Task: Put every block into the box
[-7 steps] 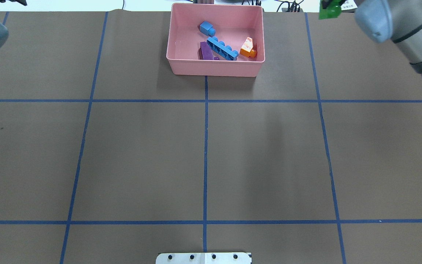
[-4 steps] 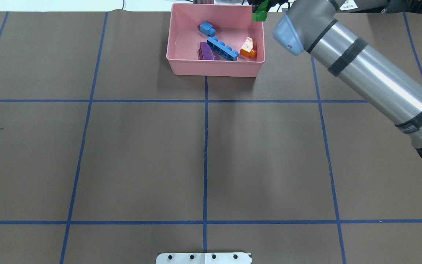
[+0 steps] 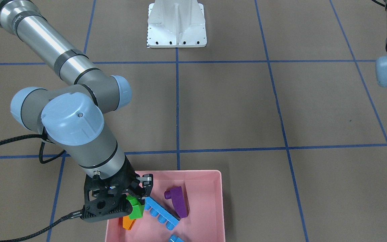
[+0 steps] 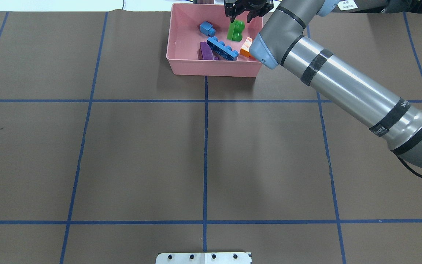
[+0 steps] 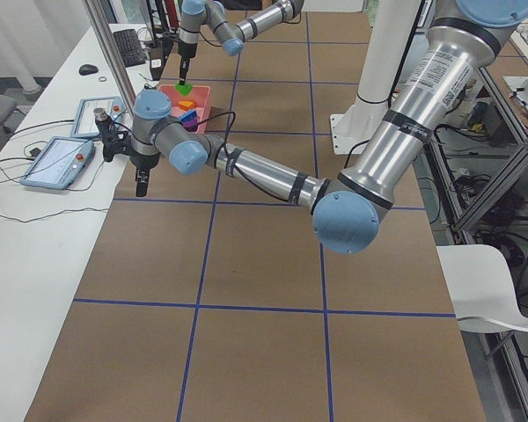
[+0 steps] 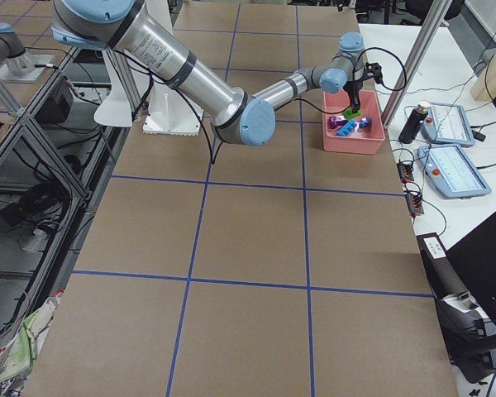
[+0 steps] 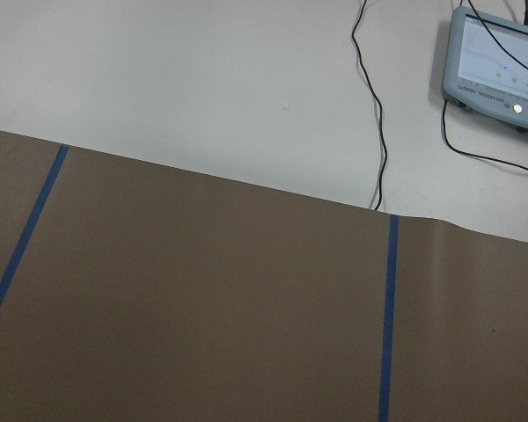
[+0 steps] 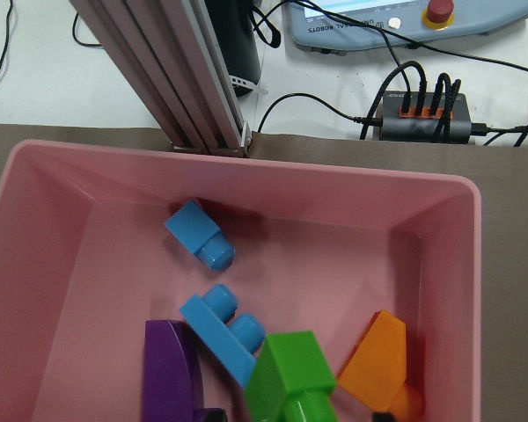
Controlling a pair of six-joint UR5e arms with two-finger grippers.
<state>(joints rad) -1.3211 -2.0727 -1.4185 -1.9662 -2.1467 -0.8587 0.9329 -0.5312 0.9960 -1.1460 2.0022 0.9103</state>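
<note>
My right gripper point(image 4: 241, 15) hangs point-down over the box point(image 4: 214, 69). In the overhead view its fingers stand apart, wider than the brick. The green brick point(image 4: 236, 30) sits just under the tips, and I see no pad pressed against it. My judgement is that the jaws are parted and the brick is free of them, though the side views are too small to confirm it.

What matters now is that the brick lies straight below the gripper and inside the box walls. It is over the box's right half, above the gap between the long blue brick point(image 4: 222, 49) and the orange brick point(image 4: 247, 46). Its long axis runs roughly from the far edge of the desk toward the robot's edge, and in the front view it looks tilted.

The purple brick point(image 4: 205, 51) and the small blue brick point(image 4: 206, 27) lie in the box's left half, clear of the drop. The box itself sits against the far edge of the desk, about midway along it.

The right arm is the only one near. My left gripper point(image 5: 141, 186) hangs well apart, toward the far left corner, and I cannot tell how its jaws stand. I judge the next move to be a straight lift of the right arm, keeping its fingers clear of the box's right wall.
</note>
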